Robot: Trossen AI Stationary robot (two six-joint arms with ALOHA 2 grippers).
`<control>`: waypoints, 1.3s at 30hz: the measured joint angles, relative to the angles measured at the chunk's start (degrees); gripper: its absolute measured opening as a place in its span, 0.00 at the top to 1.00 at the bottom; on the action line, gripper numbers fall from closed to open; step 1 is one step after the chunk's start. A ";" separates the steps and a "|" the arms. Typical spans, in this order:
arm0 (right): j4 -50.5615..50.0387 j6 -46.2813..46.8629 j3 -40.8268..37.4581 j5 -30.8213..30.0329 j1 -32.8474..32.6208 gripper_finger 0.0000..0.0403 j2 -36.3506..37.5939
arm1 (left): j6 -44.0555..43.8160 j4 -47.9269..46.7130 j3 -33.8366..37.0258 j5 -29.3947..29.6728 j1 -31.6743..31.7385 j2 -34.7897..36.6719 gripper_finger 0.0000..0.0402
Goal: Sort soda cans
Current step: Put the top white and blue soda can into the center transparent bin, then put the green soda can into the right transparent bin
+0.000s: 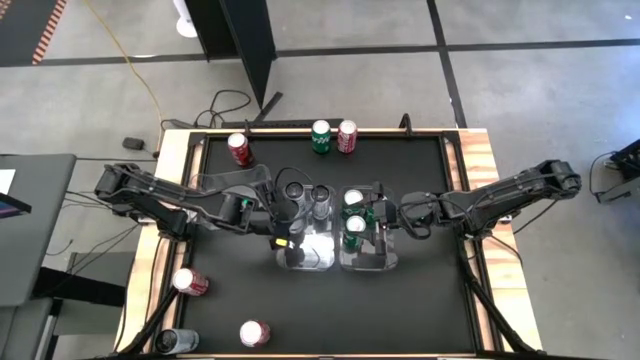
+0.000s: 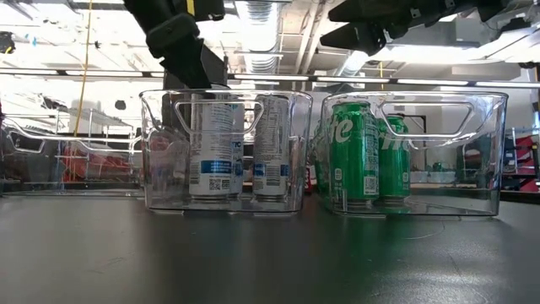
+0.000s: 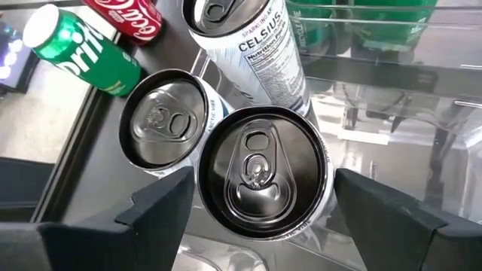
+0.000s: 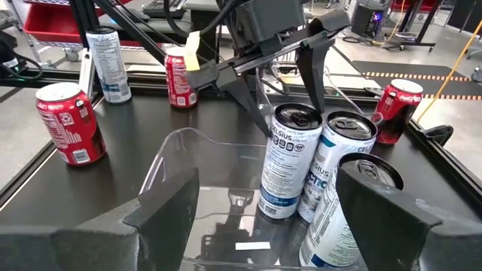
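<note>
Our left gripper (image 3: 260, 207) hangs over the middle clear plastic bin (image 1: 303, 255), its matte dark fingers (image 3: 162, 207) spread wide on either side of a white can's (image 3: 260, 173) glossy round top, gripping nothing. Two more white cans (image 2: 272, 143) stand upright beside it. Our right gripper (image 1: 383, 222), fingers also apart and empty, hovers over the right bin (image 2: 485, 152), where smooth green cans (image 2: 354, 152) stand. Red cans (image 1: 240, 149) sit scattered on the black tabletop (image 1: 420, 300).
</note>
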State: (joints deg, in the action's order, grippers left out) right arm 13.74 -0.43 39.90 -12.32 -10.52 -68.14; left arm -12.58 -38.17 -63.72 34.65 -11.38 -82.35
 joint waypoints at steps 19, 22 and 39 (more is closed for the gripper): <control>-1.27 0.00 0.00 0.00 0.02 0.18 0.00 | 2.05 -4.49 -5.75 0.24 -1.20 0.00 0.21; -1.31 0.00 0.00 0.00 0.02 0.18 0.00 | 2.54 -6.84 -7.56 0.26 -1.82 0.00 0.21; -1.51 0.00 0.00 0.02 0.04 0.18 0.00 | -8.13 -16.88 -6.47 23.94 2.93 13.50 0.21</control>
State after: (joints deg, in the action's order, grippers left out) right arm 12.23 -0.43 39.90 -12.29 -10.48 -68.14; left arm -20.71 -55.05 -70.19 58.59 -8.45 -68.85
